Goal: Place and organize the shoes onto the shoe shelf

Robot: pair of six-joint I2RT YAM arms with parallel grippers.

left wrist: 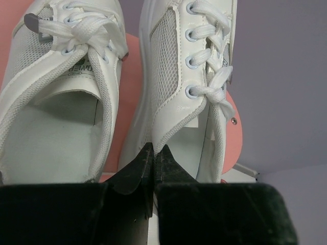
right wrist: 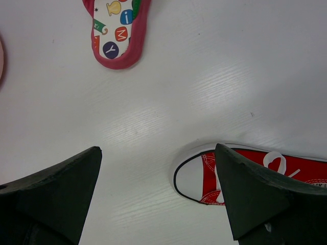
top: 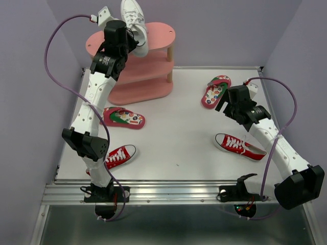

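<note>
**Shoes: white pair up at the top board, four others down on the desk**

The white sneakers (top: 134,20) are up at the top board of the pink shelf (top: 153,89). The shelf stands at the far left of the desk (top: 179,143), close to its back edge. The left tool (left wrist: 155,150) is nearly closed, its tips pinching the thin collar wall of the held sneaker (left wrist: 176,87). The other white sneaker (left wrist: 51,112) lies just beside it, toes pointing the same way, with a strip of pink board showing between the two. (Whether the held sneaker's sole rests on the board or hangs just above it, I cannot tell.) From above, the pair sits over the board's left half, and the board's right end is open.

The right tool (top: 223,104) hangs wide open over the desk, holding nothing. It is between the right flip-flop (top: 215,92) and the right red sneaker (top: 239,146). In the wrist view one finger overlaps that sneaker's red upper (touching or not, I cannot tell).

The left flip-flop (top: 124,117) lies in front of the shelf, just beside the left arm. The left red sneaker (top: 118,155) sits near the front edge, partly behind that arm's elbow. The widest open stretch of desk runs down the middle, from between the two flip-flops to the front rail.
</note>
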